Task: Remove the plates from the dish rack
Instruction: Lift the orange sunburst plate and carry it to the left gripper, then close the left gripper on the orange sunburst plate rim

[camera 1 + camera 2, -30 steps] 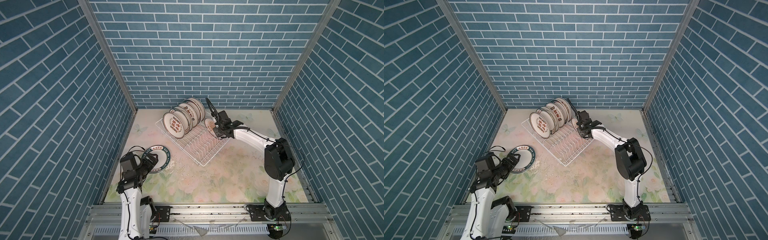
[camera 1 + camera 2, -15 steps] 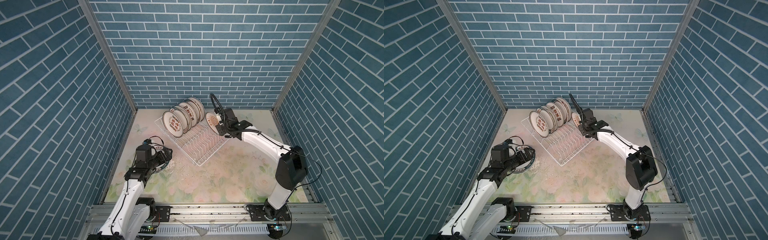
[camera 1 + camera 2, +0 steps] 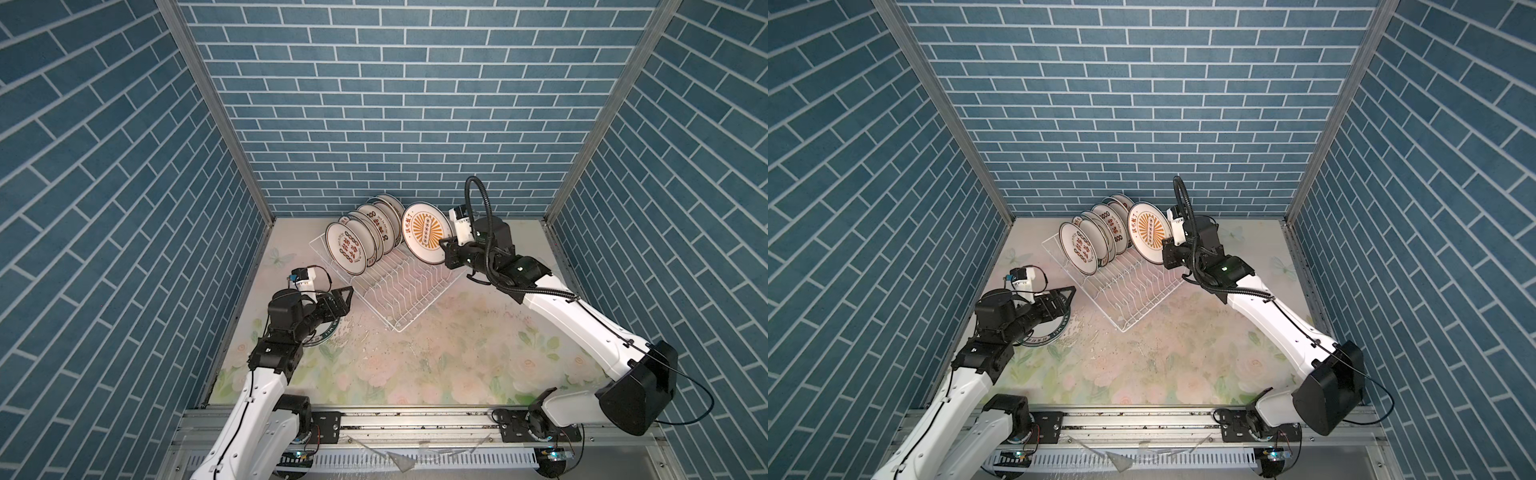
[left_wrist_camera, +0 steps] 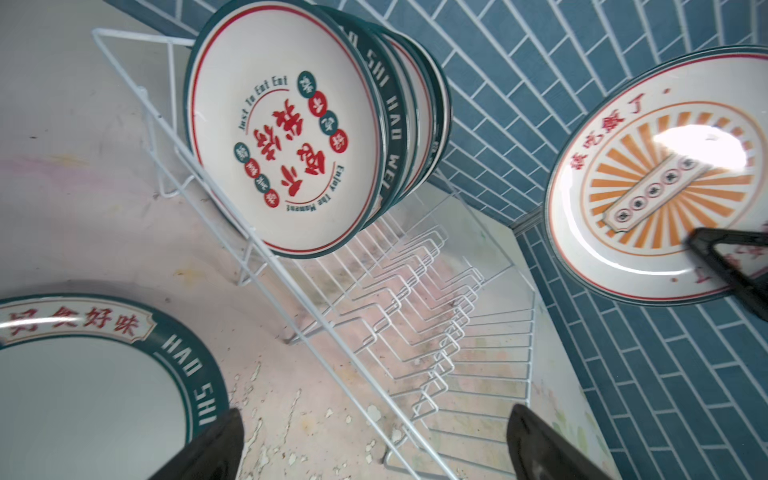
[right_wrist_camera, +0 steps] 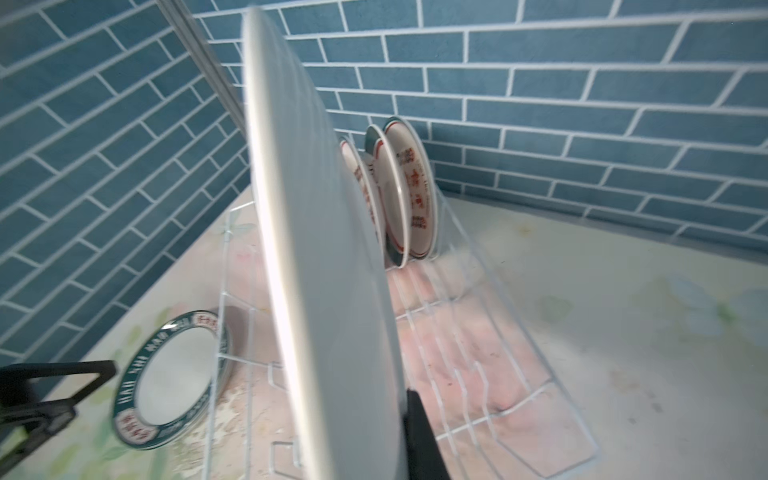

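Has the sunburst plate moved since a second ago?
Yes. The sunburst plate, clamped in the right gripper, has risen up out of the dish rack, which stayed put, and now hangs above its right end.

From high in front, looking steeply down over the whole table [image 3: 457, 357] in both top views. From each wrist, looking close past the jaws, sharing the dish rack [image 4: 419, 316].
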`<state>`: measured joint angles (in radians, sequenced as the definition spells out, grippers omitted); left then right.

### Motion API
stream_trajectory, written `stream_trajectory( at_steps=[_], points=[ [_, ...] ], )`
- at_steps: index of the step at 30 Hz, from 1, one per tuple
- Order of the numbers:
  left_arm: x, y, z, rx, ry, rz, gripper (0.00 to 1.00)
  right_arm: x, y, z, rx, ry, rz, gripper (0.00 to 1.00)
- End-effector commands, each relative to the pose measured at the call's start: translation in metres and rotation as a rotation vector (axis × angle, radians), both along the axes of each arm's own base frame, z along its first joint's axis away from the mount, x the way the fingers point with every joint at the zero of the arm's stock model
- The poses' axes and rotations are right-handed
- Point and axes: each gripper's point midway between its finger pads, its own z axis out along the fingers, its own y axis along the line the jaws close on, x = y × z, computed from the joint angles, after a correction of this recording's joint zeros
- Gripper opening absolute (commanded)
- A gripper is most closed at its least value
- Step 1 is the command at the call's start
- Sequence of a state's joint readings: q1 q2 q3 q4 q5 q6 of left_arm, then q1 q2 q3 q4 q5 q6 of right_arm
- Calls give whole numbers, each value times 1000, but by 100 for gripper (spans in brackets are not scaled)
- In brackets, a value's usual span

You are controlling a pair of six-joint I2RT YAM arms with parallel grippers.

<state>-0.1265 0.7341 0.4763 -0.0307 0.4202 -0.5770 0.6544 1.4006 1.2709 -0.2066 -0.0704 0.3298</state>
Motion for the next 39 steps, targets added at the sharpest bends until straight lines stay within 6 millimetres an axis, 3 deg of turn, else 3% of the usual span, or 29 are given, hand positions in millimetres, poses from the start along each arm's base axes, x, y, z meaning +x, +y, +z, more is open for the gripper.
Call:
stream_trajectory(
  at_steps=[1, 7, 19, 25, 34, 39],
  points=[
    [1, -16, 17, -99, -85, -67, 99, -18, 34, 10, 284, 137, 118, 0],
    [0, -22, 20, -116, -103, -90, 99, -40, 69, 8, 487, 283, 301, 0],
    [5, -30, 18, -173, -129, -131, 99, -68, 114, -34, 499, 427, 397, 0],
    [7, -28, 17, -163, -141, -120, 98, -74, 122, -34, 504, 443, 432, 0],
    [7, -29, 23, -210, -158, -123, 79, -88, 141, -43, 525, 553, 510, 0],
    [5, -26, 21, -199, -151, -106, 57, -90, 149, -49, 522, 570, 523, 0]
  ],
)
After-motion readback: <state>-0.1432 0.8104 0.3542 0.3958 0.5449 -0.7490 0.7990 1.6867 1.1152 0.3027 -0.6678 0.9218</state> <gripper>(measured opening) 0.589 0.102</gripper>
